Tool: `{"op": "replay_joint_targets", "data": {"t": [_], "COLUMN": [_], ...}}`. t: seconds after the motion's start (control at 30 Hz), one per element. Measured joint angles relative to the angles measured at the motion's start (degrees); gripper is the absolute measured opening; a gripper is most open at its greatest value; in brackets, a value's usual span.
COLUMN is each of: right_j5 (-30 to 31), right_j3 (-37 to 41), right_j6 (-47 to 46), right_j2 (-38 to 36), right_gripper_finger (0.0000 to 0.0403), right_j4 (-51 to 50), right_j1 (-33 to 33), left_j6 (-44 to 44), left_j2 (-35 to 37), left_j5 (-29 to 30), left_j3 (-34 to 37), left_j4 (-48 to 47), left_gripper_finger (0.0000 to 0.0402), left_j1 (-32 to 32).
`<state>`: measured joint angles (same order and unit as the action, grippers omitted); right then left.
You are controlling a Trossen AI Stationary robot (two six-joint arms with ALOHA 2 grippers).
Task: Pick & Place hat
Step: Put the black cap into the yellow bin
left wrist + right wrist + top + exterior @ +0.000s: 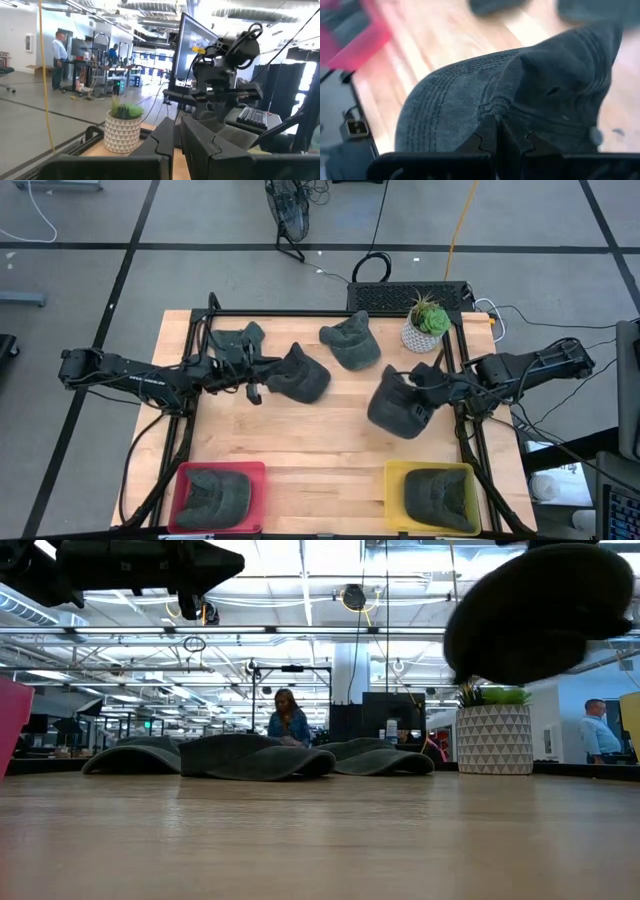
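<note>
**Right gripper holds a hat aloft; bin still ahead**

The right gripper is clamped on a dark hat, fingers pinched together on its fabric near the crown edge, as the right wrist view shows. The hat hangs clear of the table; in the low view it floats high above the wood.

The left gripper sits over the table's left half, beside another hat; its fingers stand nearly together, and I cannot tell whether it holds anything.

The grip looks to be a small pinch of soft cloth, so the hat could slip or swing in transit. The yellow bin already holds a hat, as does the red bin; a sagging brim may catch the rim and leave the hat draped over the wall. The plant stands near the right arm and could be brushed.

From above, the held hat's long axis runs diagonally, from the gripper down toward the near-left, the free end pointing at the table's middle front.
</note>
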<state>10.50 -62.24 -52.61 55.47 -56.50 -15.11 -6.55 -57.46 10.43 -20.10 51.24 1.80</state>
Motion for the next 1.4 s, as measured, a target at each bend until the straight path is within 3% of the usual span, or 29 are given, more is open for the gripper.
{"op": "replay_joint_targets", "data": {"t": [0.2, 0.33, 0.57, 0.97, 1.1, 1.27, 1.4], "right_j5": [-4.9, -10.5, -11.4, 4.5, 11.8, 23.1, 28.6], "right_j3": [0.0, 0.0, 0.0, 0.0, 0.0, 0.0, -0.1], "right_j6": [-17.2, -26.1, -39.9, -50.8, -52.6, -44.5, -37.7], "right_j2": [-0.7, -2.0, -4.2, -3.5, -0.9, 3.9, 7.9], "right_gripper_finger": [0.0001, 0.0000, 0.0000, 0.0000, 0.0000, 0.0000, 0.0000], "right_j4": [-8.4, -8.1, -4.2, 5.5, 13.0, 29.7, 39.2], "right_j1": [0.0, -0.4, -4.6, -18.8, -24.7, -31.3, -35.0], "left_j6": [-2.3, -2.6, -1.1, -1.3, -1.3, -1.5, -2.1], "left_j2": [0.0, 0.0, 0.0, 0.0, 0.0, 0.0, 0.0], "left_j5": [0.4, 0.1, 0.0, -0.1, -0.1, -0.1, -0.1], "left_j3": [0.0, 0.0, 0.0, 0.0, 0.0, 0.0, 0.0], "left_j4": [2.5, 4.3, 5.9, 6.1, 6.0, 6.0, 6.0], "left_gripper_finger": [0.0037, 0.0037, 0.0037, 0.0037, 0.0037, 0.0037, 0.0037], "left_j1": [0.2, 0.2, 0.7, 3.7, 3.8, 3.8, 3.8]}}
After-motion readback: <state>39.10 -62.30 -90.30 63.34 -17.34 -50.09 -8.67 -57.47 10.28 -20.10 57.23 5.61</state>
